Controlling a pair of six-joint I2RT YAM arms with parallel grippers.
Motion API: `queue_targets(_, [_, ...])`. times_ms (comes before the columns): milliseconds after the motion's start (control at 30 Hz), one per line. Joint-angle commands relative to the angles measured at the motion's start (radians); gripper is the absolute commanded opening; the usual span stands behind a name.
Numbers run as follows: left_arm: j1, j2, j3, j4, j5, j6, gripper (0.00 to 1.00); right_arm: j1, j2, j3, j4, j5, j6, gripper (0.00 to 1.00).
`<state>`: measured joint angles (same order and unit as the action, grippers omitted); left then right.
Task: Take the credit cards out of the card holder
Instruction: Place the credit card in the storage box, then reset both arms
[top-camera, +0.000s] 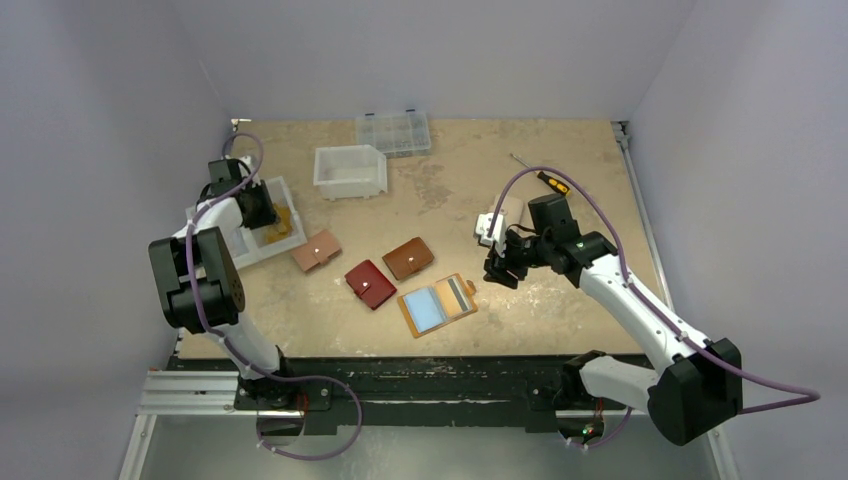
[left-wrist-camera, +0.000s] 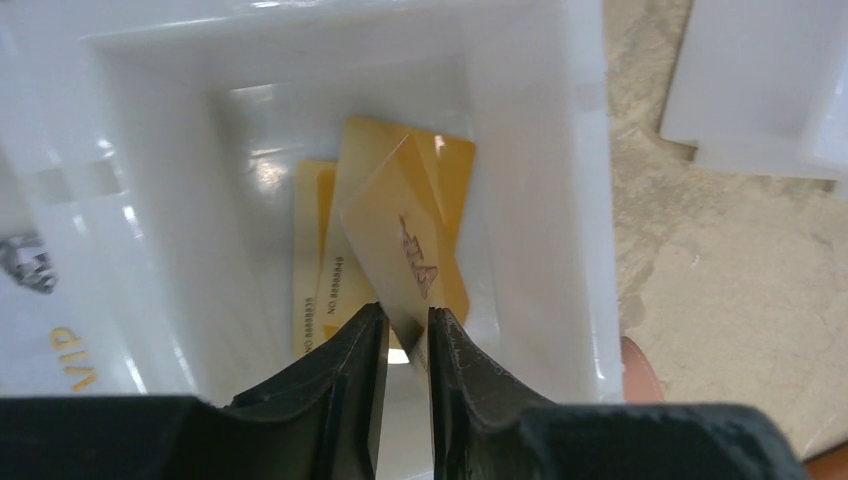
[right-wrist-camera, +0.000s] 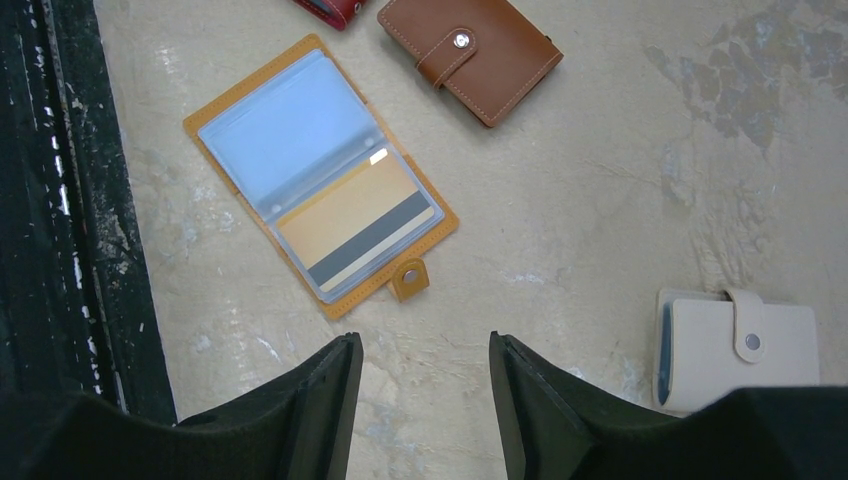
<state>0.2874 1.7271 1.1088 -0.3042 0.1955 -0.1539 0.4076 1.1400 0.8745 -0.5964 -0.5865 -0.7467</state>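
Down in the white bin (left-wrist-camera: 560, 200) two cards lie flat, each with small dark print along one edge: the left yellow card (left-wrist-camera: 310, 230) reads about "NO.8888835" and the right yellow card (left-wrist-camera: 445, 180) about "NO.8888848", though the last digits are too small to be sure of. The pale card (left-wrist-camera: 385, 235) tilted over them bears a reddish-brown emblem I cannot read. On a white surface (left-wrist-camera: 60, 300) left of the bin stand yellow letters "VIP", next to a grey mark too blurred to make out.

Yellow cards (left-wrist-camera: 400, 190) in white bin (left-wrist-camera: 545, 150)
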Motion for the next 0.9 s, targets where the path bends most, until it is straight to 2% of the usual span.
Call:
queue_targets(0, [0.008,-0.071,0.05,-0.016,-0.129,-0.066,0.25,0.005,0.006,-0.005,0.012,-0.013,-0.013,0.57])
queue_targets(133, [0.008,-0.203,0.021,0.027,-0.139,-0.095,0.27,0.005,0.006,-0.006,0.012,-0.013,-0.014,0.57])
queue_targets(300, [0.007,-0.422,-0.04,0.063,-0.142,-0.12,0.42,0.005,0.009,-0.006,0.008,-0.016,-0.02,0.57])
queue_targets(367, [0.008,-0.514,-0.097,0.084,-0.14,-0.157,0.58,0.005,0.01,-0.005,0.003,-0.023,-0.024,0.57])
queue_targets(467, [0.007,-0.645,-0.227,0.14,-0.079,-0.234,0.87,0.004,0.011,-0.006,-0.004,-0.037,-0.036,0.58])
queue_targets(500, [0.007,-0.686,-0.263,0.162,-0.024,-0.255,0.9,0.004,0.009,-0.006,-0.006,-0.04,-0.04,0.58])
queue_targets(600, [0.006,-0.771,-0.354,0.205,0.18,-0.296,0.91,0.002,0.008,-0.008,-0.01,-0.043,-0.054,0.58])
queue_targets(700, [-0.013,-0.84,-0.41,0.217,0.32,-0.36,0.91,-0.001,0.009,-0.008,-0.014,-0.042,-0.067,0.59])
queue_targets(767, [-0.071,-0.873,-0.42,0.206,0.341,-0.371,0.91,-0.005,0.01,-0.008,-0.017,-0.042,-0.072,0.59])
queue_targets(867, [-0.217,-0.879,-0.393,0.134,0.303,-0.339,0.9,-0.016,0.016,-0.006,-0.024,-0.048,-0.083,0.6])
